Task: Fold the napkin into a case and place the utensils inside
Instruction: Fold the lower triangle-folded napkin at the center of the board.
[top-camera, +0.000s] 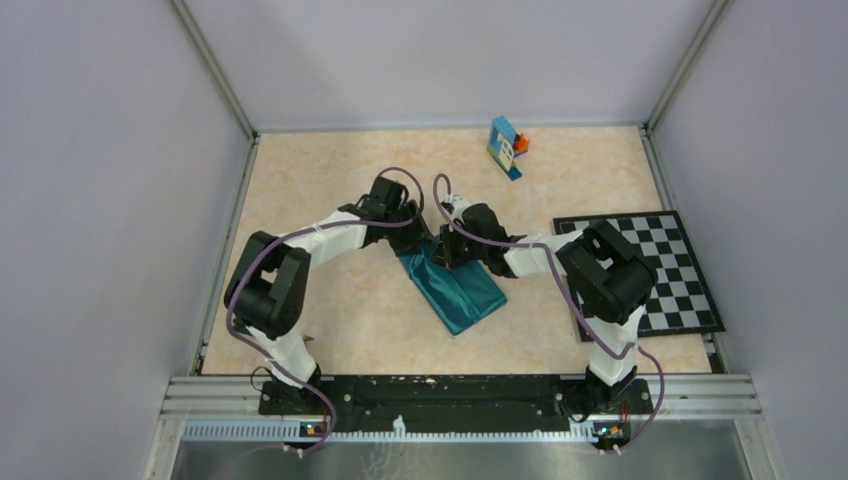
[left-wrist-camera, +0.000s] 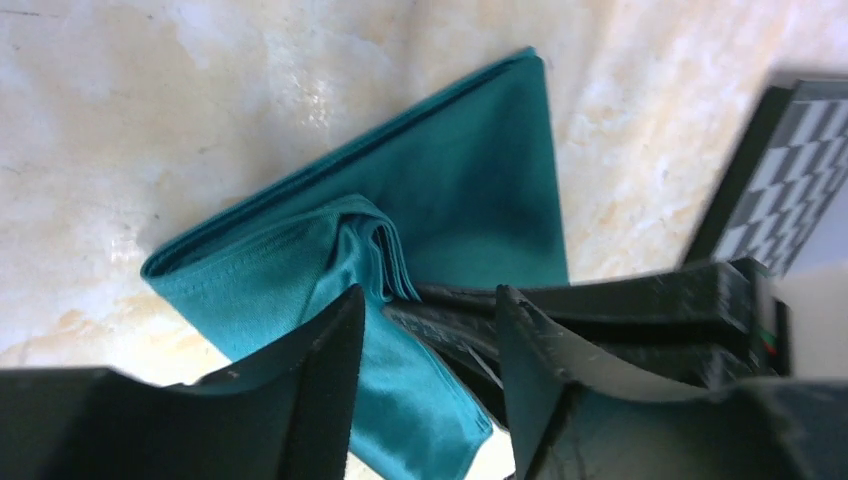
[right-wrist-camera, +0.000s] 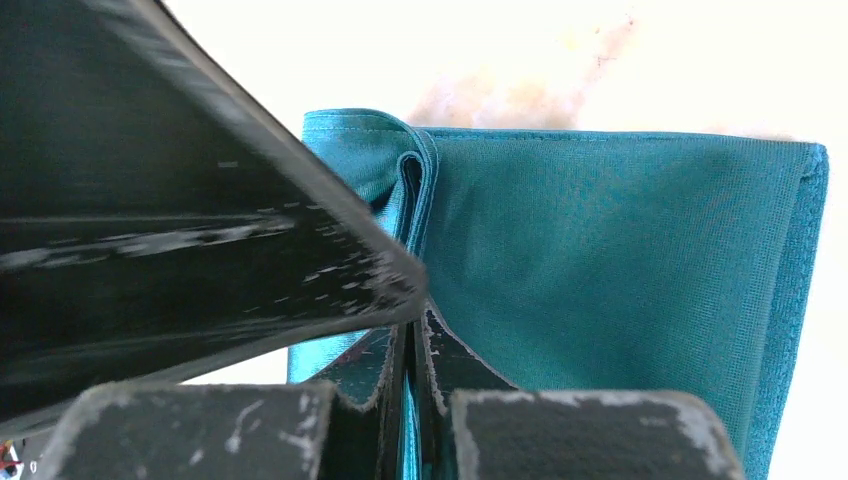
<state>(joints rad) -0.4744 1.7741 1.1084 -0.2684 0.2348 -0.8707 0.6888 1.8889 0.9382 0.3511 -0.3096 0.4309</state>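
The teal-green napkin (top-camera: 458, 292) lies folded into a thick slanted rectangle in the middle of the table. Both grippers meet at its far upper end. My left gripper (top-camera: 424, 236) (left-wrist-camera: 430, 300) is open, its two fingers standing either side of a raised flap of the napkin (left-wrist-camera: 470, 190). My right gripper (top-camera: 441, 250) (right-wrist-camera: 408, 330) is shut on a thin layer of the napkin (right-wrist-camera: 620, 260), a teal sliver showing between its pressed jaws. The right gripper's black fingers (left-wrist-camera: 600, 300) show in the left wrist view, beside the flap. The utensils are out of view.
Blue-orange toy blocks (top-camera: 507, 146) stand at the back of the table. A black-and-white checkerboard mat (top-camera: 655, 272) (left-wrist-camera: 790, 190) lies at the right. Grey walls close the table on three sides.
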